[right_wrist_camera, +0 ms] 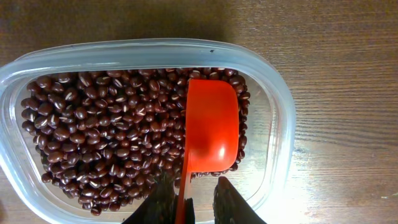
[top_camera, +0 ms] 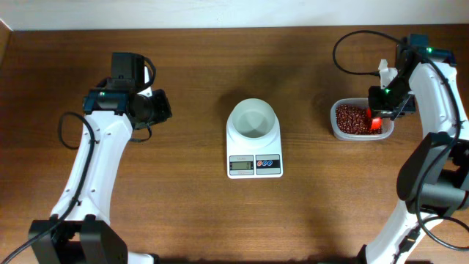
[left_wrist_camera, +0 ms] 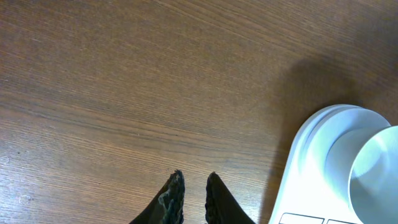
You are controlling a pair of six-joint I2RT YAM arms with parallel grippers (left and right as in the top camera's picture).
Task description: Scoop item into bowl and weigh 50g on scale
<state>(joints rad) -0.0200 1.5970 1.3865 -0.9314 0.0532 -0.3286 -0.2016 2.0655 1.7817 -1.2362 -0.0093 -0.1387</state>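
Red plastic, right in the thick of it: the red scoop (right_wrist_camera: pixel 211 130) lies in the clear tub (right_wrist_camera: pixel 124 53), its cup resting on the beans (right_wrist_camera: pixel 99 143) toward the side of the tub farthest from the scale (top_camera: pixel 254 150). The right gripper (right_wrist_camera: pixel 191 190) has its two dark fingers open around the scoop's handle, a narrow gap with the handle edge-on between them. The cup faces up and shows bare glossy red inside. The beans, dark red-brown, cover most of the tub floor in a loose layer, and clear plastic shows through beside the scoop. That tub sits to the right of the scale in the overhead view, well apart from it, on the brown wooden table (top_camera: pixel 190 213).

On the scale itself, the white bowl (top_camera: pixel 253 119) stands upright on the platform, behind the grey display and the two round buttons. Its inside looks plain white from above. The display is too small to read.

The left gripper (left_wrist_camera: pixel 194 180) hangs above bare wood to the left of the scale. The scale's corner and the bowl show at the edge of its wrist view. Its fingertips stand a narrow gap apart, with only table between them.
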